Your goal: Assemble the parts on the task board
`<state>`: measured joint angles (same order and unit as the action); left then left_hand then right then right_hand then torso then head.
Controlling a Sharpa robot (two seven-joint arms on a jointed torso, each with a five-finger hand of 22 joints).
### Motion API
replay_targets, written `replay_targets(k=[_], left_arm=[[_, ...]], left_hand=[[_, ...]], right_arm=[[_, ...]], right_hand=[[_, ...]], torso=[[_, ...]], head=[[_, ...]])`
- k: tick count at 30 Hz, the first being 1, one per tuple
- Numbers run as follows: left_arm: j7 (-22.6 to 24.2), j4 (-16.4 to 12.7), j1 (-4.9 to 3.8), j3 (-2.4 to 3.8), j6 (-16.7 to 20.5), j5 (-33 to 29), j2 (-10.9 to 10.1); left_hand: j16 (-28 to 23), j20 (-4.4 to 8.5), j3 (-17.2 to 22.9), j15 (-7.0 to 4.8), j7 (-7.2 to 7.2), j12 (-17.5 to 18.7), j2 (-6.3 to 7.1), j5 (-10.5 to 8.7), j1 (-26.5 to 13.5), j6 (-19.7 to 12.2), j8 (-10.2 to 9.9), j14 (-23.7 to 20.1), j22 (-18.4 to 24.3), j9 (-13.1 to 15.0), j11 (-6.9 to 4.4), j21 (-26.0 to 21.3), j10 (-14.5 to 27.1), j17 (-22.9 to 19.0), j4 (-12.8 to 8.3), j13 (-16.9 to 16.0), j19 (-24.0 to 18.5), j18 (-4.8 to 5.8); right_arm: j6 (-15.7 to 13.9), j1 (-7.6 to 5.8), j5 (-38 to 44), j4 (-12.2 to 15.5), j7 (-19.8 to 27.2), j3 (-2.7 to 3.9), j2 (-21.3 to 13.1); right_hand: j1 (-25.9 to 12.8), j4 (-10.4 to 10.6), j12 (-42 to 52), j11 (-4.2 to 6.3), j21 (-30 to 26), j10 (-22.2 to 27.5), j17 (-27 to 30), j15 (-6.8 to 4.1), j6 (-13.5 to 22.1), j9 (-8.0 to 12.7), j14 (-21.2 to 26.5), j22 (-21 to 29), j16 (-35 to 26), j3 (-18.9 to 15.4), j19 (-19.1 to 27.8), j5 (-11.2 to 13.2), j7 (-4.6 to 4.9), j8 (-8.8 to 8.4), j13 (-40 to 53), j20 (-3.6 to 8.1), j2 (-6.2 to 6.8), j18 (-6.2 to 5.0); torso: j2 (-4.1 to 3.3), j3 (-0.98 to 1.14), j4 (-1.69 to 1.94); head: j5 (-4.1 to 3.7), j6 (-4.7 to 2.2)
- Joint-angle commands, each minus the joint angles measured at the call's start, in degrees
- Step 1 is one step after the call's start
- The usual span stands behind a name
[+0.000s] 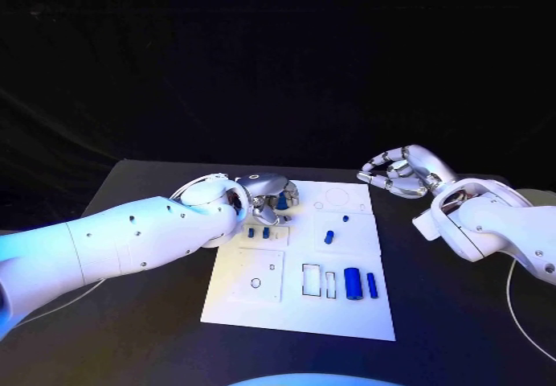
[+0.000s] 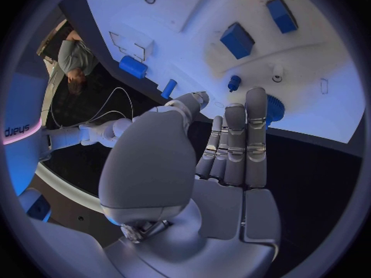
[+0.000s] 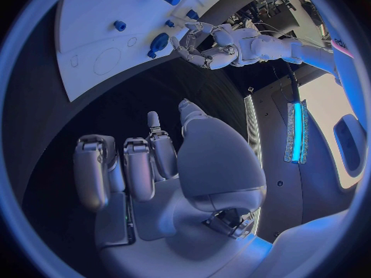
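**Left hand at the board's far-left corner, right hand off its far-right corner**

I see the board [image 1: 249,310] lying flat mid-table, with bare black table [image 1: 139,338] on every side of it. My left hand [image 1: 264,197] sits over the far-left corner of the board. In its wrist view the fingers [image 2: 235,145] lie straight and close together, their tips just at a round blue part [image 2: 272,110] by the board's edge. I cannot tell whether they grip it or only touch it.

My right hand [image 1: 400,173] hangs off the board, just past its far-right corner, above bare table. Its fingers [image 3: 139,167] are curled in on nothing.

The other parts lie in the open: two small pegs [image 1: 257,233] near the left hand, two pegs [image 1: 329,236] mid-board, and two cylinders [image 1: 361,284] side by side toward the near-right edge. The board's near-left quarter holds only outlines.
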<state>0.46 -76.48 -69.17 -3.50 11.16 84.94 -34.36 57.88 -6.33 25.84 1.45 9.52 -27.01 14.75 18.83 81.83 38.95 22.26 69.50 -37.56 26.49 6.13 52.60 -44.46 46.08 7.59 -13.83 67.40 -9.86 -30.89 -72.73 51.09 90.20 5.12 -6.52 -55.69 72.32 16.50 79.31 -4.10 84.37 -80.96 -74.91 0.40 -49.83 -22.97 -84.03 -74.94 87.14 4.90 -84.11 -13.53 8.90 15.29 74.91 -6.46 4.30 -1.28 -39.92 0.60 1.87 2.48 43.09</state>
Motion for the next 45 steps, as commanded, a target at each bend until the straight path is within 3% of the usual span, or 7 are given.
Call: replay_targets(k=[1,8,10,25,37,45], left_arm=[[-0.77,0.71,0.12,0.0,-4.51,7.25,0.7],[-3.16,2.3,0.24,-0.01,-7.44,9.52,1.91],[-3.64,2.7,0.25,0.0,-7.81,9.79,2.26],[-4.34,5.03,0.31,0.02,-7.43,9.64,4.13],[-4.19,5.41,0.34,0.03,-7.5,8.86,4.52],[-3.63,5.85,0.43,0.02,-7.86,8.57,4.93]], left_hand=[[1.7,0.13,0.4,-0.16,-0.21,0.33,0.18,0.08,0.13,0.67,-0.37,1.34,-2.84,-0.74,-0.06,2.42,-0.71,0.77,-0.06,0.72,1.35,0.45],[5.34,0.12,0.46,-0.17,-0.25,0.17,0.36,-0.29,-0.66,2.6,-0.4,3.43,-7.62,-2.09,-0.15,6.46,-2.1,2.59,0.53,1.89,3.39,1.22],[7.64,0.13,1.01,-0.31,-0.36,-0.37,0.37,-0.28,-0.75,3.72,-0.51,4.98,-11.35,-2.76,-0.33,9.45,-3.73,4.31,0.75,2.21,5.08,1.85],[12.52,0.05,5.26,-0.63,-0.56,0.44,-0.63,-0.34,-0.36,7.74,-1.04,8.45,-19.84,-4.7,-0.67,16.25,-8.49,7.51,0.93,4.27,8.48,3.26],[14.29,0.34,6.64,-1.14,-1.26,1.44,-1.33,-0.53,-0.7,10.22,-1.19,9.95,-23.24,-5.11,-1.4,18.94,-11.55,8.66,0.69,5.16,9.74,3.81],[14.48,0.64,7.3,-1.58,-1.89,2.64,-1.71,-0.54,-0.48,11.27,-1.39,10.23,-23.29,-5.25,-1.88,19.08,-12.4,8.37,0.11,5.76,9.57,3.78]], right_arm=[[0.3,0.07,0.34,0.01,0.41,0.0,0.12],[0.26,0.11,0.37,-0.03,0.4,0.0,0.18],[0.24,0.12,0.38,0.0,0.39,0.0,0.18],[0.33,0.13,0.43,0.03,0.31,0.01,0.32],[0.42,0.13,0.48,-0.03,0.27,0.01,0.49],[0.5,0.14,0.53,-0.05,0.24,0.01,0.56]], right_hand=[[0.38,-0.29,-0.33,0.06,-0.28,0.36,-5.77,-0.51,0.38,0.03,-3.92,-11.2,-0.34,0.2,-2.35,-0.17,-0.12,0.17,4.55,0.48,0.04,-0.31],[0.41,-0.26,-0.26,0.06,-0.33,0.29,-5.78,-0.51,0.37,0.02,-3.92,-11.17,-0.34,0.21,-2.32,-0.29,-0.13,0.2,4.62,0.49,0.04,-0.32],[0.41,-0.26,-0.26,0.06,-0.33,0.29,-5.78,-0.51,0.37,0.02,-3.92,-11.17,-0.34,0.21,-2.32,-0.29,-0.13,0.2,4.62,0.49,0.04,-0.32],[0.41,-0.21,-0.17,0.07,-0.29,0.2,-5.85,-0.52,0.32,0.01,-3.94,-11.21,-0.32,0.2,-2.35,-0.4,-0.14,0.26,4.7,0.49,0.03,-0.3],[0.41,-0.17,-0.03,0.08,-0.23,0.07,-5.87,-0.53,0.25,-0.01,-3.94,-11.24,-0.32,0.2,-2.39,-0.46,-0.16,0.32,4.83,0.5,0.01,-0.29],[0.39,-0.13,0.0,0.1,-0.29,0.03,-5.8,-0.54,0.17,-0.03,-3.93,-11.21,-0.35,0.2,-2.36,-0.51,-0.18,0.39,4.85,0.5,-0.01,-0.3]], torso=[[-0.03,0.0,-0.03],[0.02,0.07,-0.01],[-0.02,0.05,0.01],[0.02,0.06,0.03],[0.05,0.04,0.12],[0.02,0.04,0.08]], head=[[-0.09,0.0],[-0.26,0.13],[-0.37,0.16],[-0.62,0.4],[-0.61,0.57],[-0.61,0.73]])
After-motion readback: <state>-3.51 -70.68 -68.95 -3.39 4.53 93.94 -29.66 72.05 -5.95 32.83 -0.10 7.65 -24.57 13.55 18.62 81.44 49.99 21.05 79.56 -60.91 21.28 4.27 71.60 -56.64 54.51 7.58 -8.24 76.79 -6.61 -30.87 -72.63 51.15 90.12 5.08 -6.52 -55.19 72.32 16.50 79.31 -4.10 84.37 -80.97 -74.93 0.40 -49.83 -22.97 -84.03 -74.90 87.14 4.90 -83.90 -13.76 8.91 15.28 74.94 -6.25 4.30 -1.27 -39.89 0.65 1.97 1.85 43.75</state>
